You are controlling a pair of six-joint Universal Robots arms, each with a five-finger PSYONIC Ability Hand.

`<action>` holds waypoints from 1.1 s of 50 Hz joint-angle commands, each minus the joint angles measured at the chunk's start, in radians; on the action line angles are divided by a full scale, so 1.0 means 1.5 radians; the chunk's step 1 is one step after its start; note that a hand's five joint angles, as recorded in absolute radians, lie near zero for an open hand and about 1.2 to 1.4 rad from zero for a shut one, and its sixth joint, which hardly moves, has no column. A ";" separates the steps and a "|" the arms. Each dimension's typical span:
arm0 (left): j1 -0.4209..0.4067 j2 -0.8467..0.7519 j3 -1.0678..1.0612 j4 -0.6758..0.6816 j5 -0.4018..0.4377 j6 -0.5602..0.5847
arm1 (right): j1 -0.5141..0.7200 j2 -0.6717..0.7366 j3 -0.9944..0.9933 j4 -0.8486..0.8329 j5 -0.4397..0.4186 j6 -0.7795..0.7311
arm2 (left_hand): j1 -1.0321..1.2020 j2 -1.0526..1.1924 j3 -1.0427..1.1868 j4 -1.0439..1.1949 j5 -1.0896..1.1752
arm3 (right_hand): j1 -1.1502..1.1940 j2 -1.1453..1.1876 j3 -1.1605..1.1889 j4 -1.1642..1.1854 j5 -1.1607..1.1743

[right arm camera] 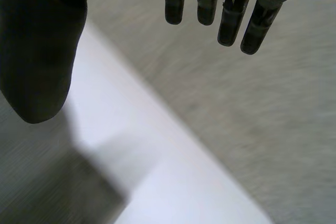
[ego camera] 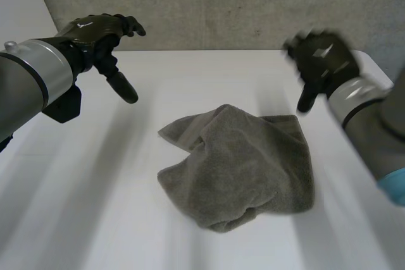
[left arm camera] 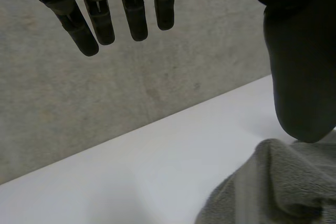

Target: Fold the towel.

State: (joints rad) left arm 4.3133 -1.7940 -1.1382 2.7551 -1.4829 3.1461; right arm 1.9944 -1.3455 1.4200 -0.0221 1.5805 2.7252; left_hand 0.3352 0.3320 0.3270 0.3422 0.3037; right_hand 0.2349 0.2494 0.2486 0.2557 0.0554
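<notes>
A grey towel (ego camera: pixel 243 165) lies crumpled in a loose heap on the white table (ego camera: pixel 95 207), a little right of the middle. My left hand (ego camera: pixel 104 36) hovers above the table's far left, well clear of the towel, fingers straight and holding nothing. My right hand (ego camera: pixel 323 61) hangs above the far right, just beyond the towel's far right corner, also open and empty. In the left wrist view the straight fingers (left arm camera: pixel 134 17) point at the wall, and the towel (left arm camera: pixel 278 187) lies below the thumb. The right wrist view has spread fingers (right arm camera: pixel 231 17) over the table edge.
A grey concrete wall (ego camera: pixel 221 4) stands right behind the table's far edge. The table's right edge (ego camera: pixel 380 71) runs close beside my right hand. Bare white tabletop surrounds the towel on the left and front.
</notes>
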 commanded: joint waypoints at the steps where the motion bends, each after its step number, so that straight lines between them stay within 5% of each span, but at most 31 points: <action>1: -0.014 0.013 -0.010 0.032 -0.098 0.001 | -0.039 -0.050 -0.007 -0.014 0.009 0.092 | -0.063 -0.061 -0.058 -0.068 -0.159 | -0.040 -0.050 -0.049 -0.054 -0.037; 8: -0.078 0.019 -0.011 0.034 -0.171 0.011 | -0.044 -0.050 -0.017 0.000 0.027 0.097 | -0.075 -0.073 -0.070 -0.080 -0.171 | -0.040 -0.050 -0.049 -0.054 -0.037; 25: -0.086 0.020 -0.018 0.041 -0.175 0.042 | -0.043 -0.045 -0.016 0.005 0.021 0.097 | -0.077 -0.075 -0.072 -0.082 -0.173 | -0.040 -0.050 -0.049 -0.054 -0.037; 31: -0.089 0.017 -0.061 0.080 -0.174 0.042 | -0.033 -0.028 -0.012 0.008 -0.036 0.072 | -0.064 -0.061 -0.058 -0.068 -0.159 | -0.040 -0.050 -0.049 -0.054 -0.037; 36: -0.100 0.008 -0.109 0.104 -0.175 0.034 | -0.031 0.036 -0.020 0.009 -0.147 -0.003 | -0.052 -0.050 -0.046 -0.056 -0.147 | -0.040 -0.050 -0.049 -0.054 -0.037; 40: -0.159 -0.065 -0.203 0.209 -0.198 0.025 | 0.004 0.111 -0.069 0.011 -0.202 -0.066 | -0.048 -0.046 -0.042 -0.053 -0.143 | -0.040 -0.050 -0.049 -0.054 -0.037; 48: -0.200 -0.153 -0.240 0.293 -0.273 0.021 | 0.076 0.271 -0.176 0.027 -0.212 -0.109 | -0.050 -0.048 -0.044 -0.054 -0.145 | -0.040 -0.050 -0.049 -0.054 -0.037; 55: -0.218 -0.215 -0.223 0.297 -0.274 0.023 | 0.097 0.362 -0.253 0.040 -0.210 -0.136 | -0.042 -0.040 -0.037 -0.047 -0.137 | -0.040 -0.050 -0.049 -0.054 -0.037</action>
State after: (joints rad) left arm 4.0041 -2.0550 -1.4977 3.2034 -1.8922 3.1768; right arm 2.1187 -0.8952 1.1192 0.0238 1.2581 2.5477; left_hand 0.3023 0.3043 0.2958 0.3130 0.2903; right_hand 0.2344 0.2494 0.2484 0.2557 0.0554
